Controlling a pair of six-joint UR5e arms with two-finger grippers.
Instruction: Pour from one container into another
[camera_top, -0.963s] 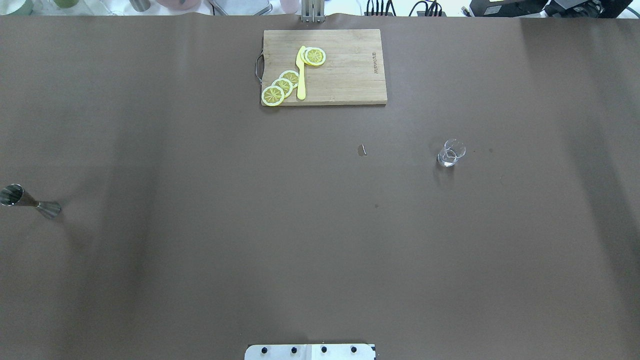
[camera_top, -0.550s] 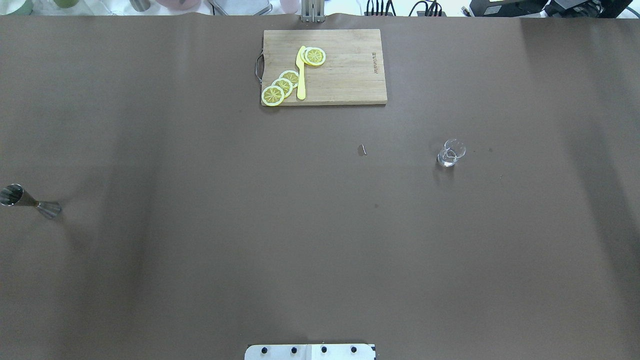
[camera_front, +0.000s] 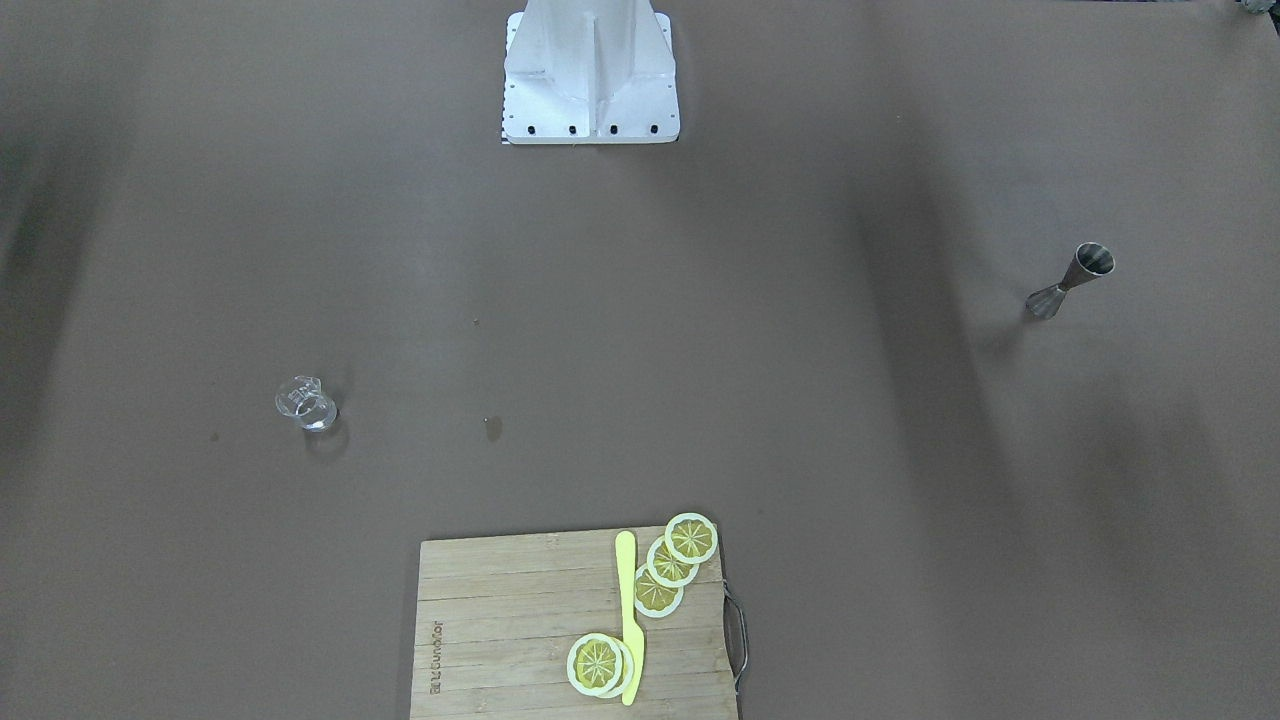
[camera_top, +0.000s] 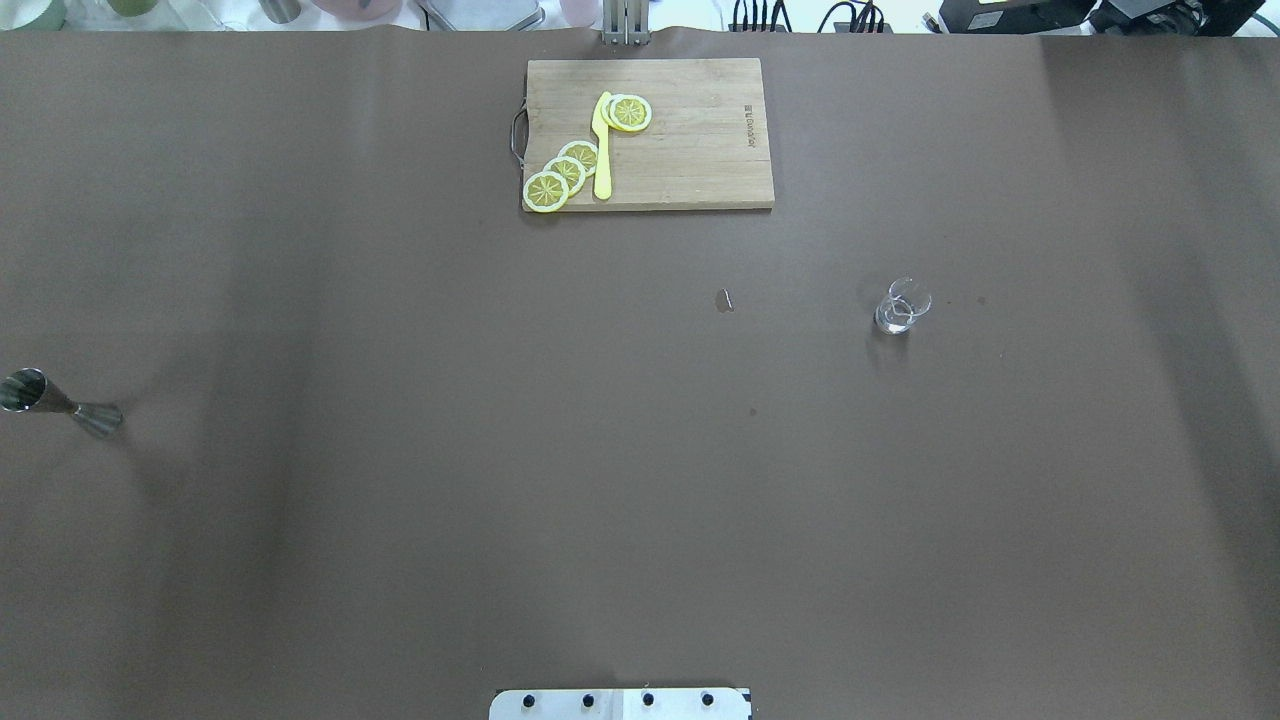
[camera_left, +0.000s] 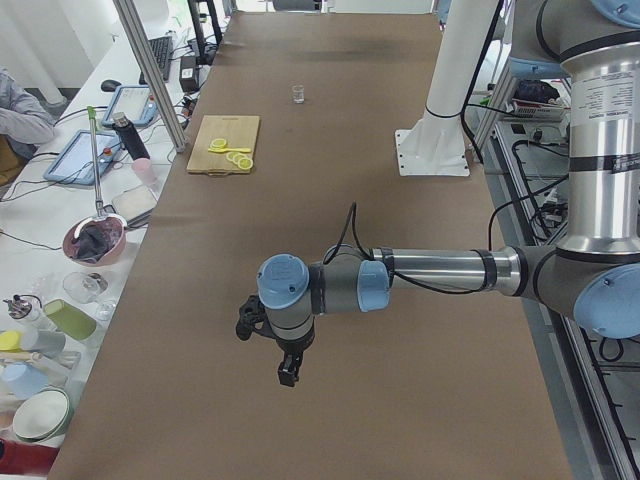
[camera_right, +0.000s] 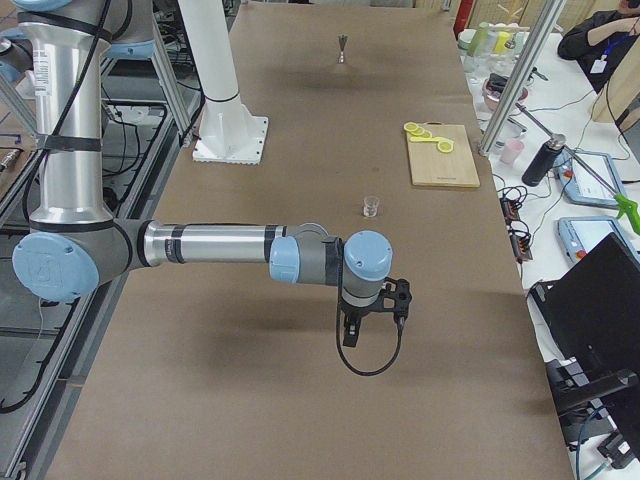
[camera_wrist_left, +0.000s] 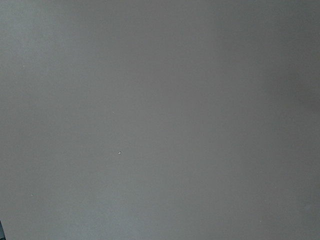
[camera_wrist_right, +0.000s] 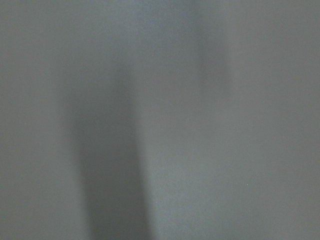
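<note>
The clear glass cup (camera_top: 902, 306) stands upright on the table's right half, also seen in the front view (camera_front: 305, 404) and as a small cup in the right side view (camera_right: 372, 206). Far off at the left edge stands the silver jigger (camera_top: 55, 402), upright with its wider cone up (camera_front: 1072, 280). Neither gripper shows in the overhead or front views. The left gripper (camera_left: 285, 365) hangs over bare table at the near end, and the right gripper (camera_right: 350, 335) hangs short of the cup. I cannot tell whether either is open or shut. Both wrist views show only table.
A wooden cutting board (camera_top: 690, 140) lies at the far middle with several lemon slices (camera_top: 565, 172) and a yellow knife (camera_top: 602, 150). The robot's white base (camera_front: 590, 75) stands at the near middle edge. Side benches hold bowls, bottles and tablets (camera_left: 95, 235).
</note>
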